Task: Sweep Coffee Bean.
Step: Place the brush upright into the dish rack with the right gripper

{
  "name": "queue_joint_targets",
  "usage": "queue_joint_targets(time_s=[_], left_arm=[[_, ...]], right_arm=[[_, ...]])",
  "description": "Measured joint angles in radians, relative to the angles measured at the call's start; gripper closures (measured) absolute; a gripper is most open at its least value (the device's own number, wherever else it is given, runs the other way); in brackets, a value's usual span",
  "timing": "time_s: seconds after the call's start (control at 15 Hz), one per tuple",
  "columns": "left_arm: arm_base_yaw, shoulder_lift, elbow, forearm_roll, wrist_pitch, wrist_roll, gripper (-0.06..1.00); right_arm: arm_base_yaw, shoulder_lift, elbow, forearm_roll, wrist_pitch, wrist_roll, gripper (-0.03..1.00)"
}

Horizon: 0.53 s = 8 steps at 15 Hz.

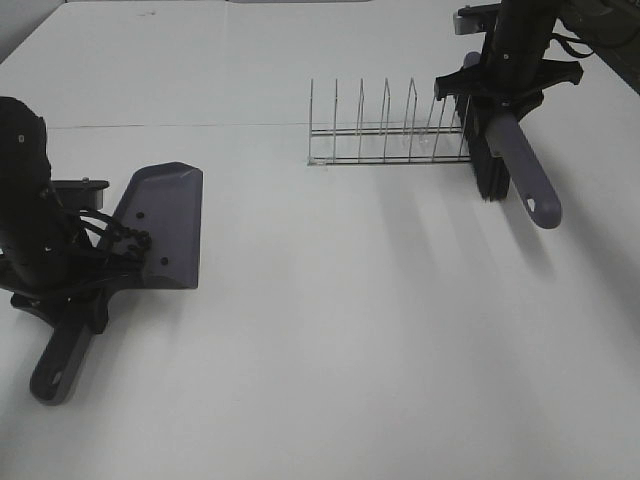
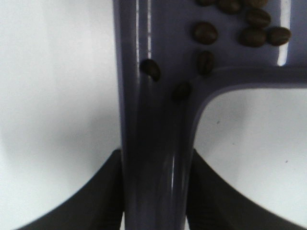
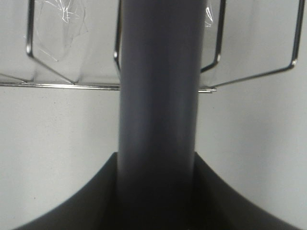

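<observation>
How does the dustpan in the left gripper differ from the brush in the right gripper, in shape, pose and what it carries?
The dustpan spreads into a broad flat blade; the brush is a narrow stick with black bristles.
The dustpan sits low by the table's left side; the brush stands against the wire rack far right.
The dustpan holds the coffee beans; the brush carries nothing visible.
Both are grey-purple plastic, each clamped at the handle by a gripper.

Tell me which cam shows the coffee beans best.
Left wrist: the coffee beans lie close up in the grey dustpan that the left gripper holds. Exterior high shows the dustpan's inner side, with a few beans only as small dark spots. Right wrist shows just the brush handle and wire rack.
</observation>
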Motion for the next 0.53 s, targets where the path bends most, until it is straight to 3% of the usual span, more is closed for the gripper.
queue_joint_targets(time_s=[0.2,0.4,0.53], left_arm=[[0.0,0.0,0.0,0.0,0.0,0.0,0.62],[0.0,0.0,0.0,0.0,0.0,0.0,0.62],[0.0,0.0,0.0,0.0,0.0,0.0,0.62]], right_arm=[[0.0,0.0,0.0,-0.016,0.0,0.012,0.65],[0.0,0.0,-0.001,-0.025,-0.001,0.017,0.35],[0.0,-0.018,-0.001,-0.025,-0.001,0.017,0.31]])
